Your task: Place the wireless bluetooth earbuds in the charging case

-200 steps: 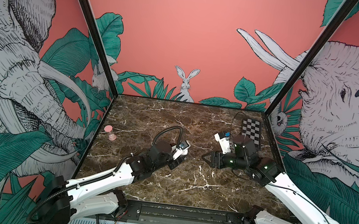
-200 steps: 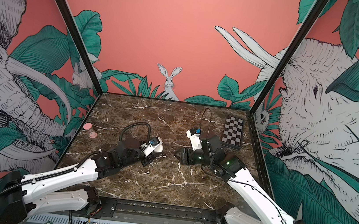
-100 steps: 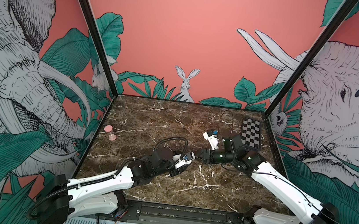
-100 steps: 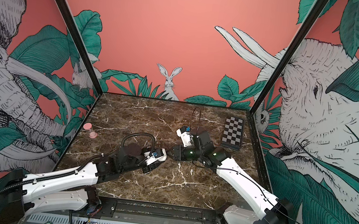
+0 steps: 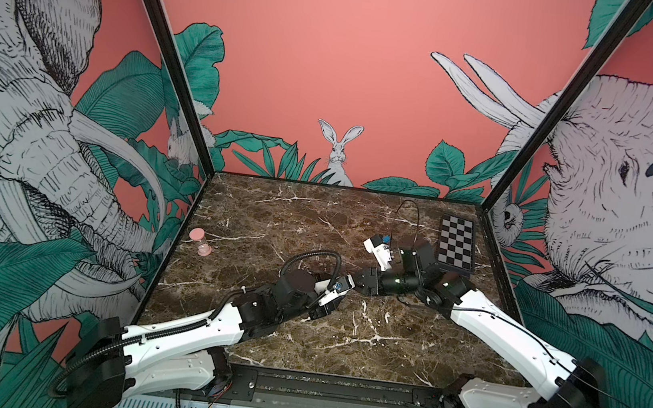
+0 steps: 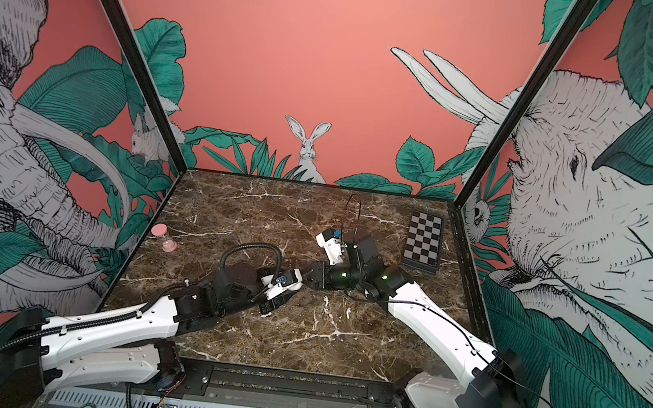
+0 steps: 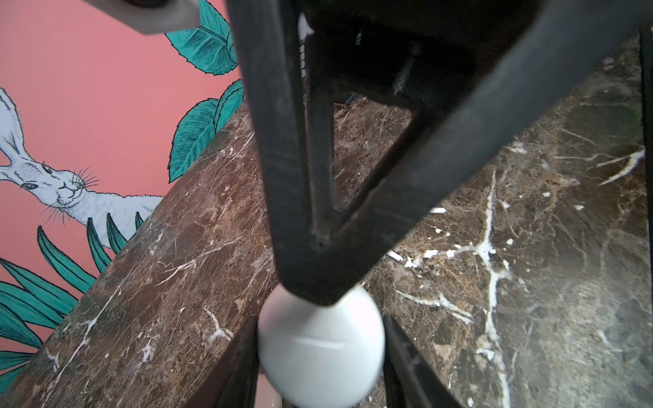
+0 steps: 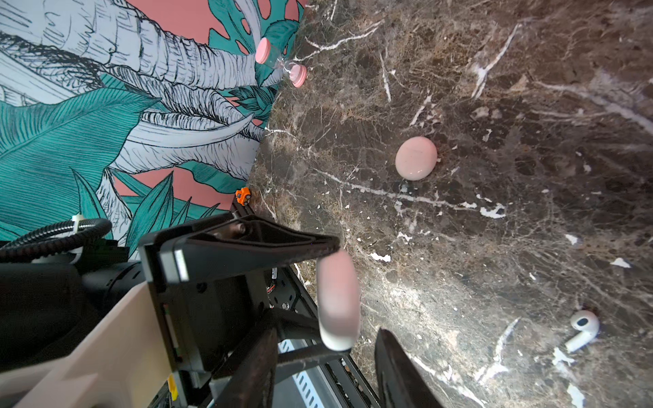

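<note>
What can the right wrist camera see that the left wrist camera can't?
Only the right wrist view shows a whole earbud, a loose case lying on the table, and the hourglass. Only the left wrist view shows the painted rabbit; its small white bits may be earbuds, I cannot tell. Both show the held case in the left gripper, and the table.

Finding: the charging case point(image 7: 318, 353) sits between the fingers of the left gripper point(image 7: 321, 321), with the right gripper point(image 8: 327, 330) straddling it from the opposite side. Ahead of the right gripper a second case point(image 8: 416, 158) lies on the tabletop point(image 8: 512, 88), the hourglass point(image 8: 281, 61) farther ahead. One earbud point(image 8: 583, 330) lies beside that gripper, toward the back wall.
</note>
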